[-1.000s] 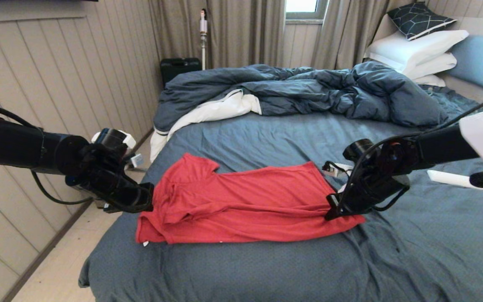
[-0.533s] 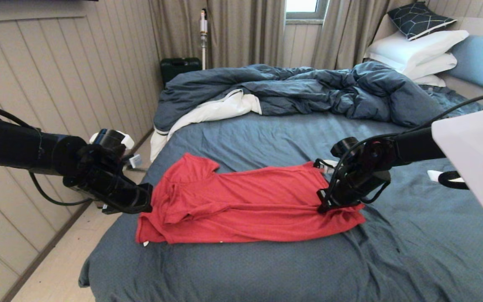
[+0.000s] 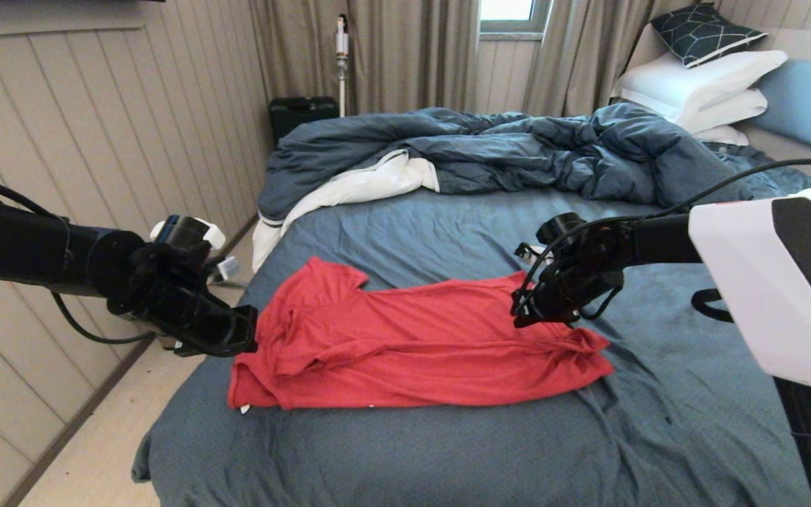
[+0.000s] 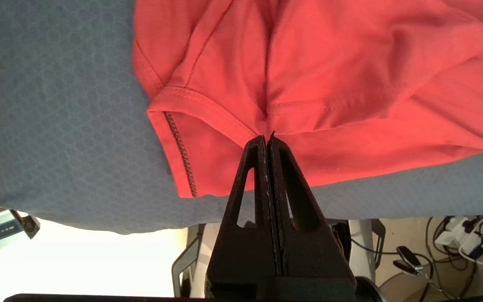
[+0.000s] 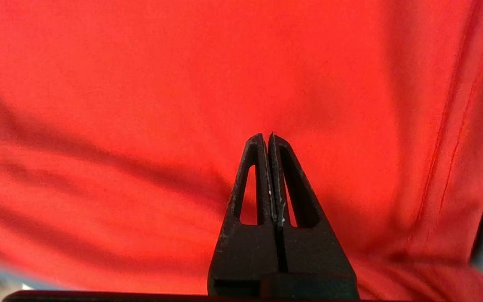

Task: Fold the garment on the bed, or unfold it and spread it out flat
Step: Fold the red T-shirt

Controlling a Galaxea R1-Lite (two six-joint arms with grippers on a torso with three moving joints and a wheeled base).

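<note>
One red T-shirt [image 3: 412, 345] lies folded across centre frame on one bed [image 3: 448, 451]. Two grippers: left gripper [image 3: 249, 331] and right gripper [image 3: 518, 318], both pressed together, empty, at the shirt's left and right ends.

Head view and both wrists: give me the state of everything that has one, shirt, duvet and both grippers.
red T-shirt: folded lengthwise, wrinkled, lying on the bed.
duvet: rumpled, bunched toward the far side.
left gripper: shut, tips at the shirt's edge.
right gripper: shut, empty, above the shirt.
</note>
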